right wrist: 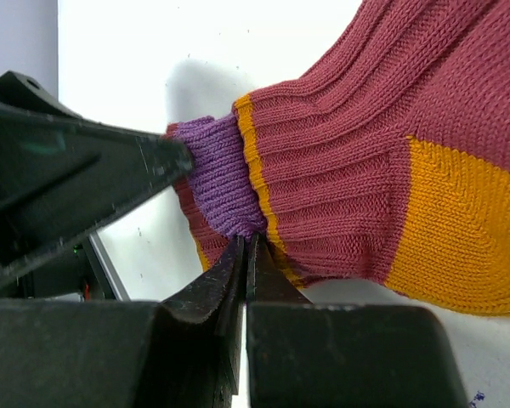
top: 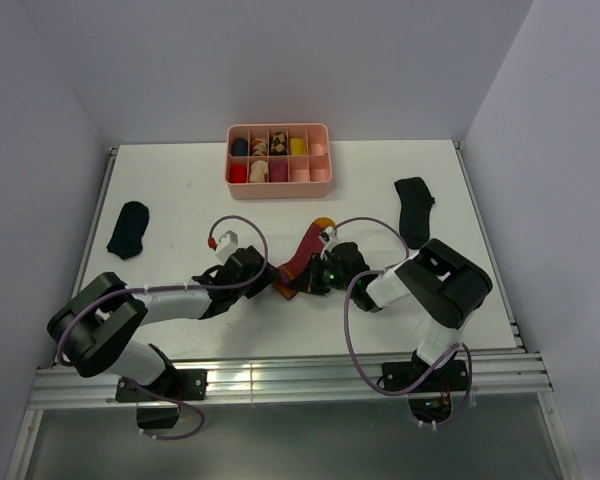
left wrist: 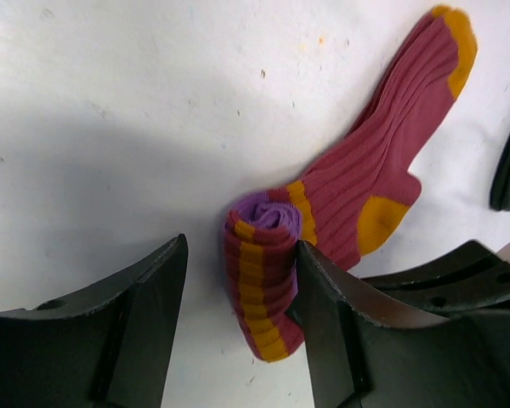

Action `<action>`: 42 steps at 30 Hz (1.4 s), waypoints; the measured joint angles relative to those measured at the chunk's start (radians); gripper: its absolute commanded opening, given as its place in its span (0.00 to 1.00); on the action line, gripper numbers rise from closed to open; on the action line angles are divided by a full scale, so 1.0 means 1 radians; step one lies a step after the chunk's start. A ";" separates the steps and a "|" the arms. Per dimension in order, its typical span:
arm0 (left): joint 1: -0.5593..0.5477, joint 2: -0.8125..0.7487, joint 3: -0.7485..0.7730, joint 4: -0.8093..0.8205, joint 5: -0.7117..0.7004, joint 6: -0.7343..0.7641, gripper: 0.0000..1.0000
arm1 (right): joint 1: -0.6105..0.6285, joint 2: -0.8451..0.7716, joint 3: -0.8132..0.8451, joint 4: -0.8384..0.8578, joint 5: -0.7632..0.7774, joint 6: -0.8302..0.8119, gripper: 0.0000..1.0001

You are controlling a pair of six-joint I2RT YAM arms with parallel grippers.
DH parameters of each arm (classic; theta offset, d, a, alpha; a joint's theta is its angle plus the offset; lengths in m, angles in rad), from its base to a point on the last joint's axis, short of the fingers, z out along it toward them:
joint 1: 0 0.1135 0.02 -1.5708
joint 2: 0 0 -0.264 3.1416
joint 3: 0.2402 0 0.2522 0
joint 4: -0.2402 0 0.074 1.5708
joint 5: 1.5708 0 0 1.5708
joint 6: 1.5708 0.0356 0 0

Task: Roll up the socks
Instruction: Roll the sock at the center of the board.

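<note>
With the right gripper (right wrist: pixel 245 248) pinched shut on its roll, the striped sock (left wrist: pixel 357 187) stretched upper-right from the half-open left gripper (left wrist: pixel 242 248).

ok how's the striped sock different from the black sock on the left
The striped sock is maroon and purple with orange-yellow patches; the black sock is plain. The striped sock is partly rolled at its cuff end; the black sock lies flat. The striped sock sits between the left pincer and right pincer; the black sock lies apart from both. Both rest on the table.
</note>
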 measured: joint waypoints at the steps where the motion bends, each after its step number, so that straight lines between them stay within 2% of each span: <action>1: 0.008 0.000 -0.008 0.018 0.002 0.000 0.59 | -0.001 0.001 0.000 0.001 -0.002 0.000 0.00; 11: 0.028 0.027 -0.063 0.175 0.045 0.011 0.53 | -0.004 0.011 0.006 0.009 -0.016 0.000 0.00; 17: 0.029 0.058 -0.082 0.240 0.062 0.019 0.34 | -0.005 0.013 0.006 0.013 -0.019 -0.005 0.00; 20: 0.029 0.073 -0.067 0.232 0.063 0.040 0.19 | -0.005 0.005 0.005 0.008 -0.017 -0.020 0.01; 21: 0.029 0.079 -0.056 0.227 0.065 0.047 0.10 | -0.004 0.000 0.005 0.002 -0.014 -0.027 0.01; 23: 0.029 0.087 -0.027 0.196 0.067 0.063 0.01 | -0.004 -0.016 0.002 -0.012 -0.002 -0.043 0.06; 24: 0.029 0.087 -0.013 0.179 0.069 0.071 0.00 | -0.003 -0.031 -0.003 -0.024 0.011 -0.055 0.09; 27: 0.022 0.088 0.035 0.089 0.071 0.088 0.00 | 0.008 -0.090 -0.016 -0.079 0.055 -0.095 0.26; 28: 0.020 0.088 0.057 0.051 0.070 0.093 0.00 | 0.016 -0.117 -0.019 -0.110 0.083 -0.114 0.35; 31: 0.019 0.092 0.138 -0.093 0.059 0.111 0.00 | 0.060 -0.214 -0.031 -0.209 0.182 -0.172 0.51; 37: 0.012 0.166 0.344 -0.378 0.011 0.157 0.00 | 0.222 -0.390 -0.037 -0.329 0.438 -0.310 0.65; 42: -0.003 0.221 0.439 -0.508 -0.002 0.183 0.01 | 0.314 -0.412 -0.037 -0.330 0.581 -0.413 0.67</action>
